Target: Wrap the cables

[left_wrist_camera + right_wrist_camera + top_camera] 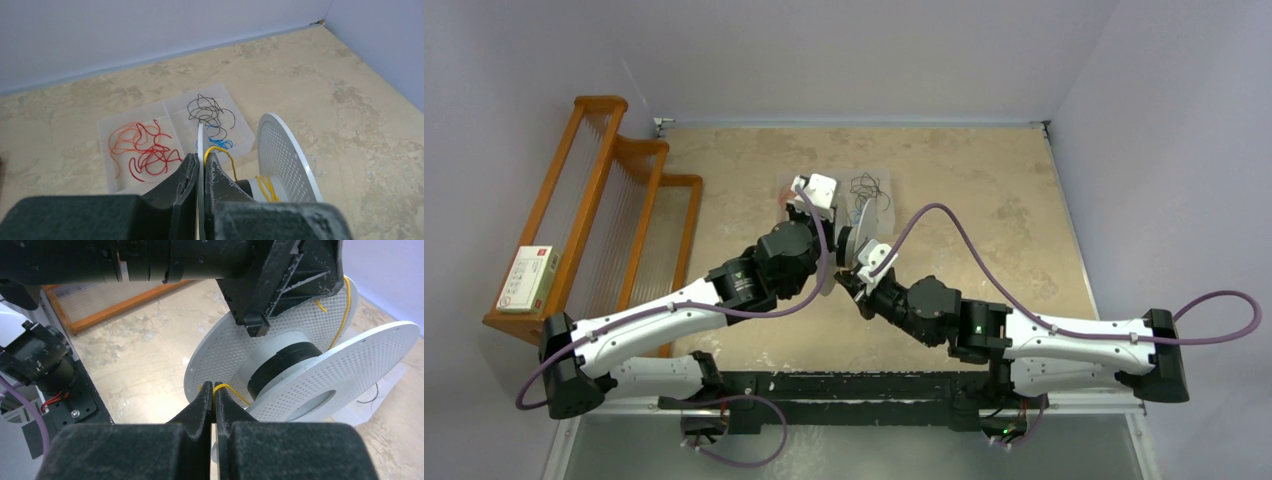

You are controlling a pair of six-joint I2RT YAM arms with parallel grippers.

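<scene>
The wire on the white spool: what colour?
Yellow cable, best seen in the left wrist view.

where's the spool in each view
top external: spool at centre, between the two wrists
left wrist: lower right, just past the fingertips
right wrist: centre to right, beyond the pinched cable
shared landmark: left gripper, shut on one flange's rim

Soft, even light is filling all 3 views, throwing faint shadows; the black fingers (184,182) nearest each wrist lens are blurring, with everything beyond them sharp
</scene>
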